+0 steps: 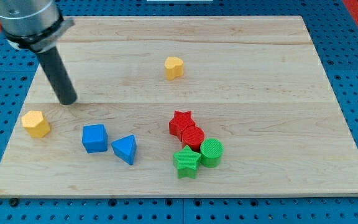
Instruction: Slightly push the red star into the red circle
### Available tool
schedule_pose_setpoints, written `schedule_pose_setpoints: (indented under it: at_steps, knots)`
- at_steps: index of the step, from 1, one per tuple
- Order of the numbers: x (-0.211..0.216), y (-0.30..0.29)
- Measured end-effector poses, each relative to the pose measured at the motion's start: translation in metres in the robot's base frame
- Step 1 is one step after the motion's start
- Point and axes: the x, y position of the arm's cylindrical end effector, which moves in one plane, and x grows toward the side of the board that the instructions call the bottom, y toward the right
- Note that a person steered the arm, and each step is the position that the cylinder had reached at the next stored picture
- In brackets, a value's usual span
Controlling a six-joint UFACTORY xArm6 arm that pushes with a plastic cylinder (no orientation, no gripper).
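Plain dark rod for a tool, pinching nothing. Resting with my tip [69, 101] on the surface [260, 62], just above-right of the yellow block [36, 123]. Well to the view's right, slightly lower: red star [180, 122] touching red circle [192, 137].

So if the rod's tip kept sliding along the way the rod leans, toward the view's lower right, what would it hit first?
Probably the blue cube; my tip sits up-left of it, apart. The blue triangle lies just beyond. The exact line is uncertain.

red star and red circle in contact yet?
Touching. The camera view shows the red star pressed against the red circle with no board visible between them. My tip is far left.
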Motion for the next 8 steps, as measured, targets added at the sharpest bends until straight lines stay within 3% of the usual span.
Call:
schedule_pose_setpoints:
  at_steps: [1, 3, 5, 7, 8]
  knots:
    - [0.012, -0.042]
    - [0.055, -0.009]
    - [0.030, 0.030]
    - [0.040, 0.189]
    - [0.082, 0.193]
